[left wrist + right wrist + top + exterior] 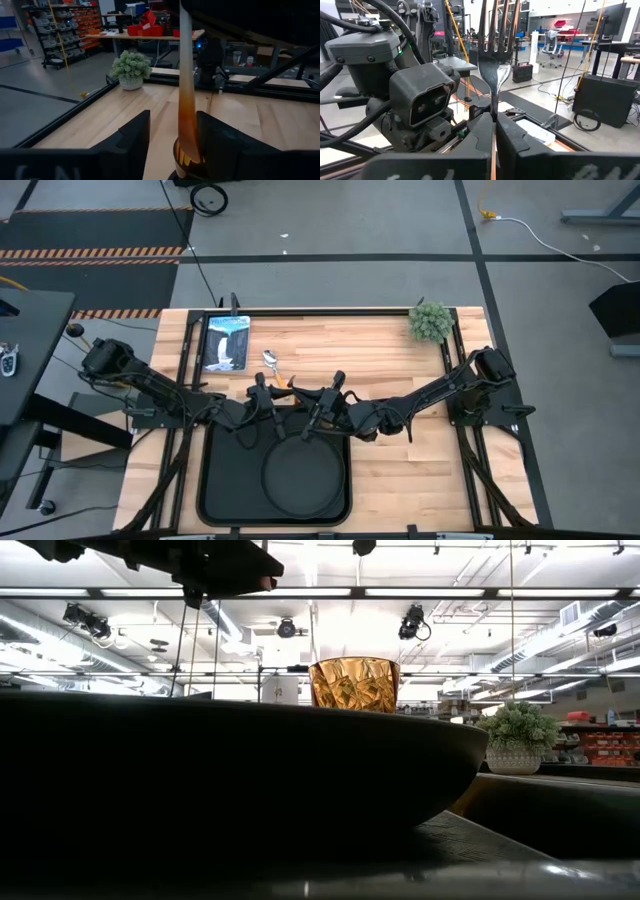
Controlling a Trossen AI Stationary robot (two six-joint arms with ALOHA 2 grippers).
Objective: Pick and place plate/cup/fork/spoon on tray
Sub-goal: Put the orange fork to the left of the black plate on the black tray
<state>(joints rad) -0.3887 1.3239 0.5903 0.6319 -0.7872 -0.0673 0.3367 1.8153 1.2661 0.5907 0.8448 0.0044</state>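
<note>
I had the right gripper (494, 131) clenched on the fork (494, 45), long axis upright, tines up, just above the tray's (215, 480) upper edge at frame centre; left gripper (172, 137) was open and empty.

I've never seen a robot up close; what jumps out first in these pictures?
A fork stands tines-up, pinched in the right gripper near the far edge of the black tray. Beside it the left gripper hangs close, and an amber cup glows behind the black plate lying on the tray.
</note>
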